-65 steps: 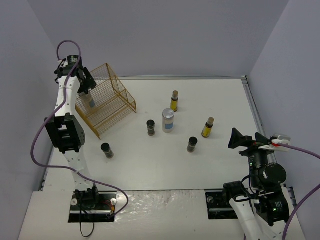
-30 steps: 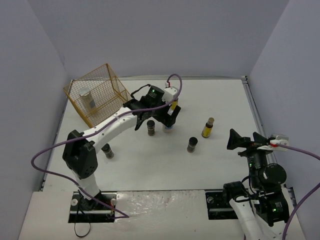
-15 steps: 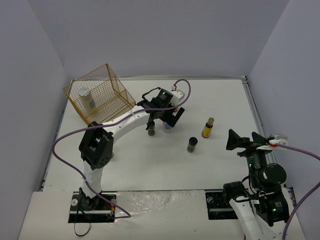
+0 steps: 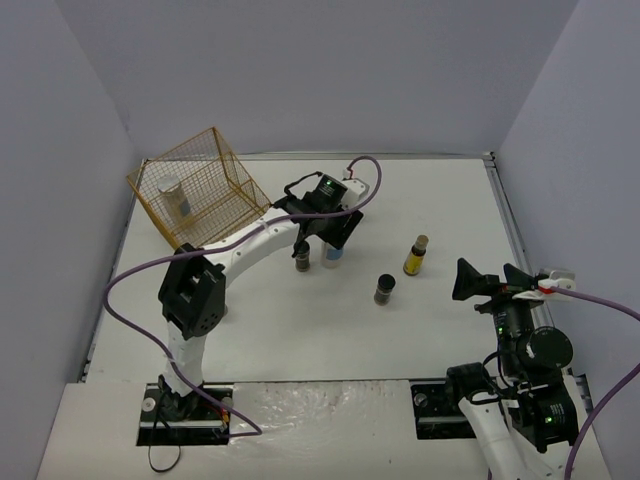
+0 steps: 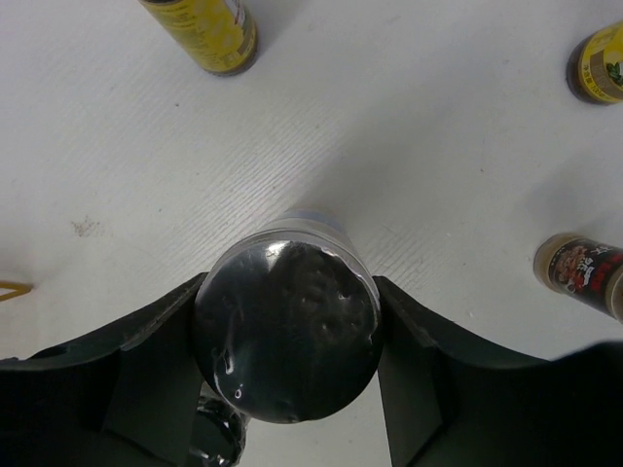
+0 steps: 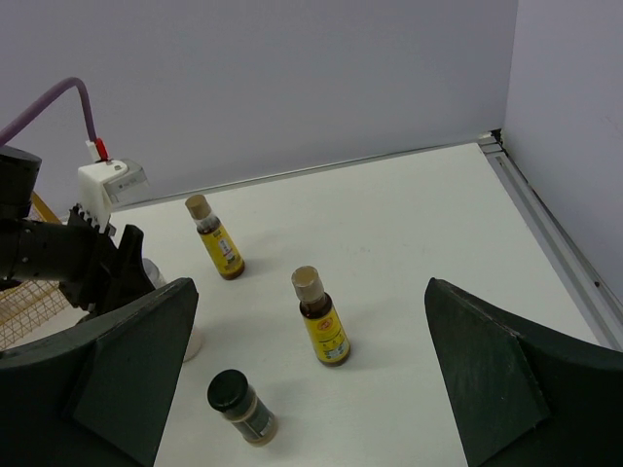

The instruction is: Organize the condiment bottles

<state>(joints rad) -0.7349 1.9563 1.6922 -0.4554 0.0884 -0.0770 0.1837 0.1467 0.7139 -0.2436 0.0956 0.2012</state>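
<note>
The left arm reaches to the middle of the white tabletop (image 4: 450, 200). The jaws of the left gripper (image 4: 335, 232) are clamped on a wide white cylinder (image 5: 284, 331) with a silver lid and a blue label. In the left wrist view the two dark fingers (image 5: 156, 360) press against opposite sides of the lid. The cylinder is upright, a little left of centre in the overhead frame; whether its base rests on the tabletop cannot be told.

Just to its left in the overhead view stands a short dark jar (image 4: 302, 262) with a black cap. A second dark jar (image 4: 384, 289) stands to the lower right of the held cylinder, and a slim yellow bottle (image 4: 416, 255) with a tan cap stands up and to the right of that jar. A second yellow bottle (image 6: 216, 238) shows in the right wrist view, upright, just right of the left gripper.

In the upper left of the overhead frame sits a gold wire rack (image 4: 230, 175) with a second white cylinder (image 4: 172, 197), silver-lidded, upright inside it.

The right gripper (image 4: 490, 283) hangs at the lower right, well apart from every bottle. Its jaws are spread wide and hold nothing.
</note>
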